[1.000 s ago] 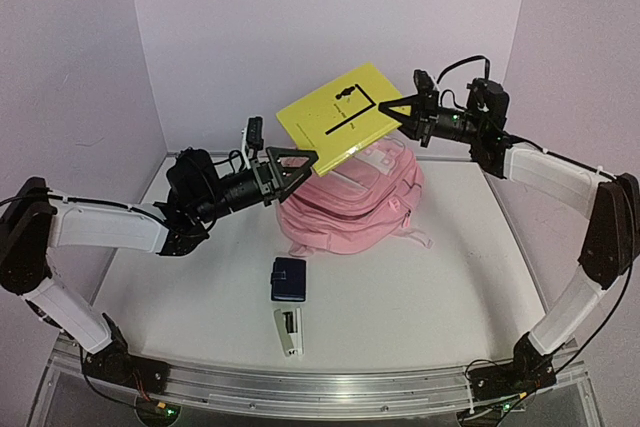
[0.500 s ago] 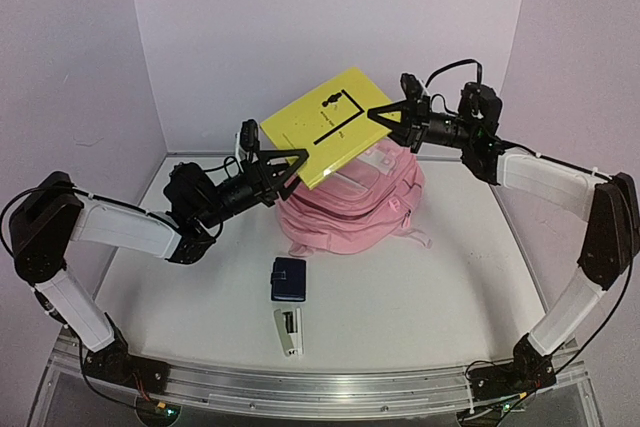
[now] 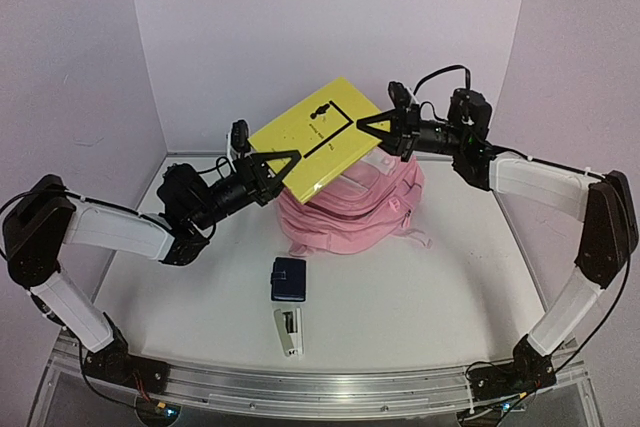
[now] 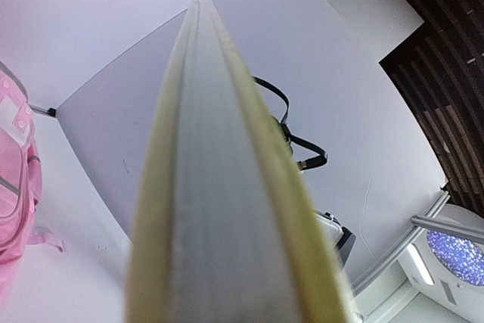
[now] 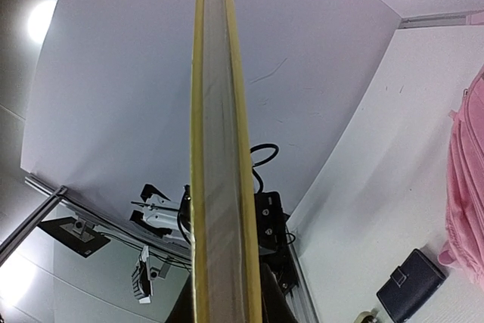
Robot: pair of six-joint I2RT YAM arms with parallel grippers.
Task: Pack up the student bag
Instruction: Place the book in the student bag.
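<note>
Your student bag (image 3: pixel 345 217) lies with its long axis 8 to 2 o'clock, beneath both grippers. The right gripper (image 3: pixel 368 127) clamps the yellow book (image 3: pixel 310 137); the left gripper (image 3: pixel 285 159) straddles it, grip unclear.

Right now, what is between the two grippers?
The yellow book, reaching from the left gripper to the right gripper, raised above the bag. The top view shows it.

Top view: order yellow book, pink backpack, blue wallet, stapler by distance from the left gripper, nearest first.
1. yellow book, at the fingertips of the left gripper.
2. pink backpack, just to its right.
3. blue wallet, toward the near edge.
4. stapler, closest to the arm bases.
</note>
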